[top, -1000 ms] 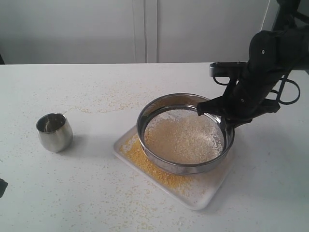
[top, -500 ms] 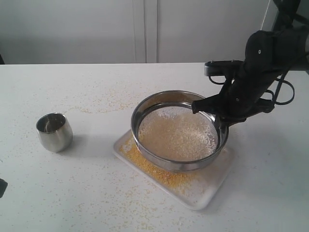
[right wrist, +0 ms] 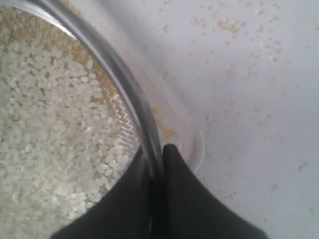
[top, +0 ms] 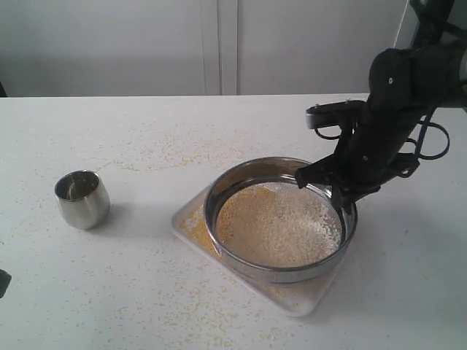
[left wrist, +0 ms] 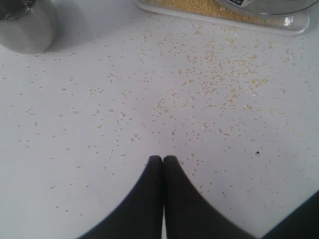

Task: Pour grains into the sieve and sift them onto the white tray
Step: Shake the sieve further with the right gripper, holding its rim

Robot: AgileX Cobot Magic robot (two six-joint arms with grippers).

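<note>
The round steel sieve hangs just above the white tray, holding whitish rice-like grains on its mesh. Fine yellow granules lie on the tray under it. My right gripper is shut on the sieve's right rim, one finger inside and one outside, with the grains beside it. Away from the tray, my left gripper is shut and empty, low over the table with scattered granules. It is out of the exterior view.
A small rounded steel cup stands at the left on the table, also at a corner of the left wrist view as the cup. Loose granules speckle the tabletop. The tray's edge shows past the left gripper.
The right gripper has shifted the sieve left and then back right and nearer over the tray, in a shaking motion. The cup stays put.
</note>
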